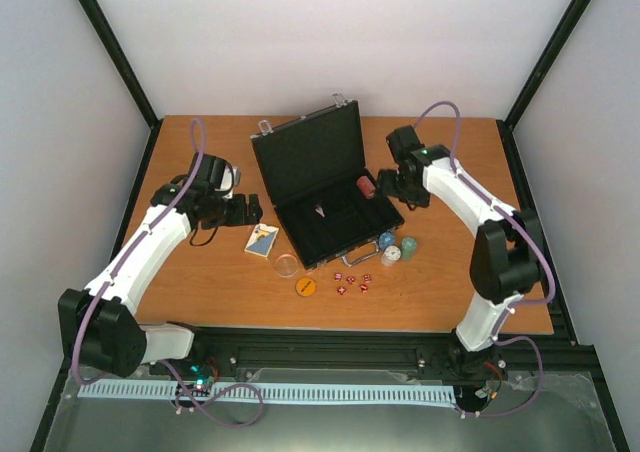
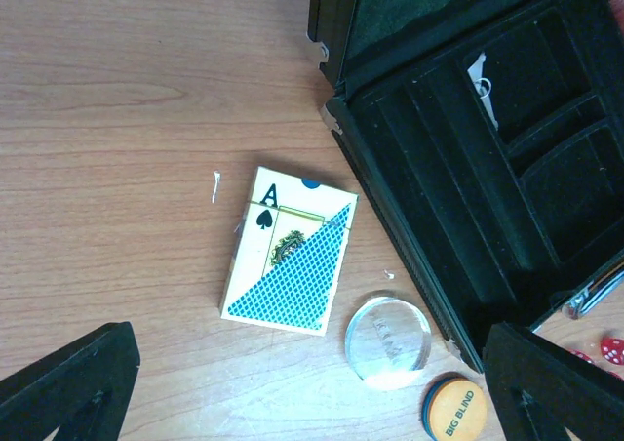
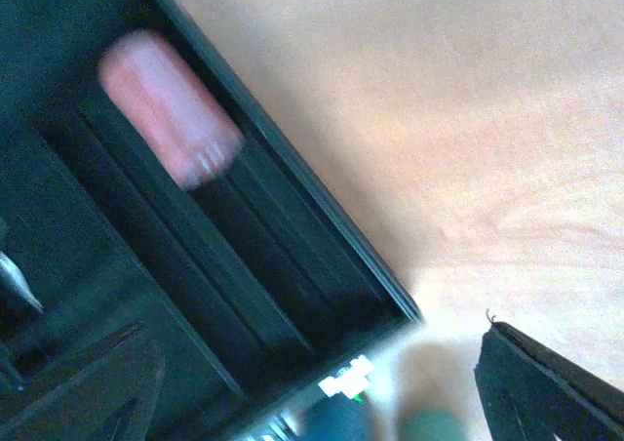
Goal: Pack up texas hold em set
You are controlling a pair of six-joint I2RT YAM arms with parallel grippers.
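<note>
At the middle of the table the black briefcase lies open with the red chip stack on its side in a groove by the right wall, so we judge chip-loading to be in hand. Our right gripper hovers above that groove, fingers spread and empty, and our left gripper hangs likewise released over the card box. Next we would send the right arm to the blue chip stack just outside the briefcase, gripping squarely so the chips stay together.
</note>
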